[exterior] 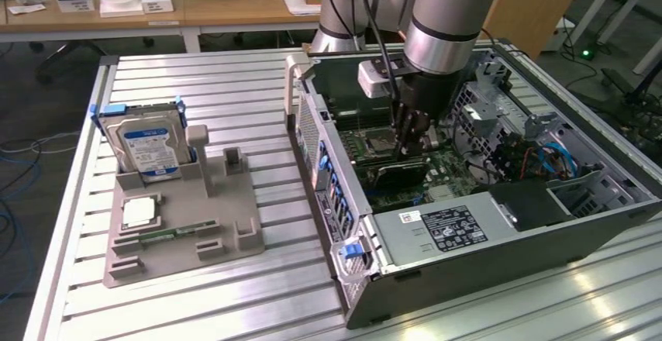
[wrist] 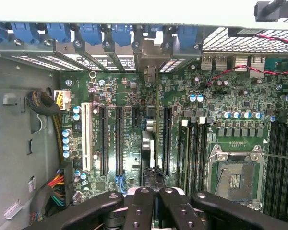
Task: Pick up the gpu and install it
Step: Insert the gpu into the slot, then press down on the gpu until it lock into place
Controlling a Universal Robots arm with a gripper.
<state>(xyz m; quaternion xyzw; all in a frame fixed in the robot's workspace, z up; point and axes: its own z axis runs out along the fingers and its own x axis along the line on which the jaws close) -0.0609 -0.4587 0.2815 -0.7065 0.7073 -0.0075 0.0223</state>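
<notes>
Gripper (exterior: 412,149) shut over gpu (exterior: 398,172) edge; card is upright over motherboard (wrist: 134,124) slots inside PC case (exterior: 538,225), bracket (wrist: 149,50) twd rear wall.

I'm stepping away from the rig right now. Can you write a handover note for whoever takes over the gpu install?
Gripper: shut, down inside the open computer case, right over the gpu's top edge. Whether it clamps the card cannot be told.
Gpu: standing on edge on the motherboard, bracket toward the case's slotted rear wall.
Done: gpu is off the table and in the case.
Left: full seating not confirmed; gripper not yet clear of the card.
</notes>
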